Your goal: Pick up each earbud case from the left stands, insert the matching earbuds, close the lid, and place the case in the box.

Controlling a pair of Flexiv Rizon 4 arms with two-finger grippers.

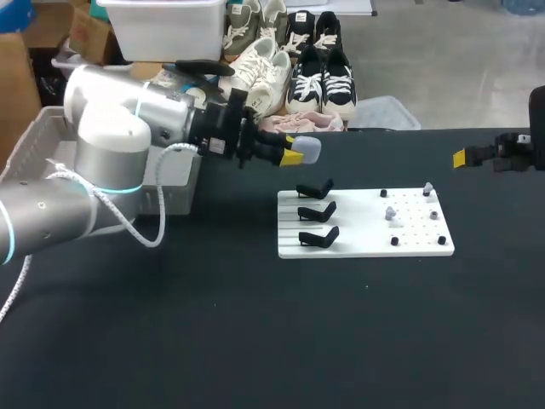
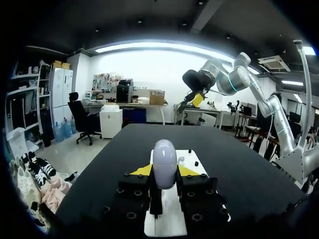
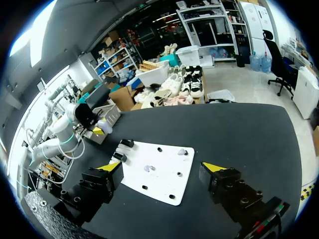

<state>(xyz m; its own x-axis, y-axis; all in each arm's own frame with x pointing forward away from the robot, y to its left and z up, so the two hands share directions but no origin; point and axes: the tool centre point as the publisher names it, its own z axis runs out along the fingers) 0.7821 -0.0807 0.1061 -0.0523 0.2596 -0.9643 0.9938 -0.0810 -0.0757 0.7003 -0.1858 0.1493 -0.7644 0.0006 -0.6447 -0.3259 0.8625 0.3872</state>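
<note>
A pale grey earbud case (image 1: 308, 149) is held above the table, behind the white board's left end, with my left gripper (image 1: 294, 152) shut on it. The left wrist view has the case (image 2: 165, 163) upright between the yellow tips, over the board's near end (image 2: 167, 224). Three black stands (image 1: 317, 211) on the board's left side carry nothing. Two small pale earbuds (image 1: 391, 213) (image 1: 427, 189) sit on the board's right part. My right gripper (image 1: 461, 158) hangs open at the table's far right, well clear of the board (image 3: 159, 174), its fingers (image 3: 110, 167) empty.
A light grey basket (image 1: 174, 183) stands at the table's left edge behind my left arm. Several black pegs (image 1: 394, 241) stick up from the board's right half. Dark tabletop spreads in front of the board.
</note>
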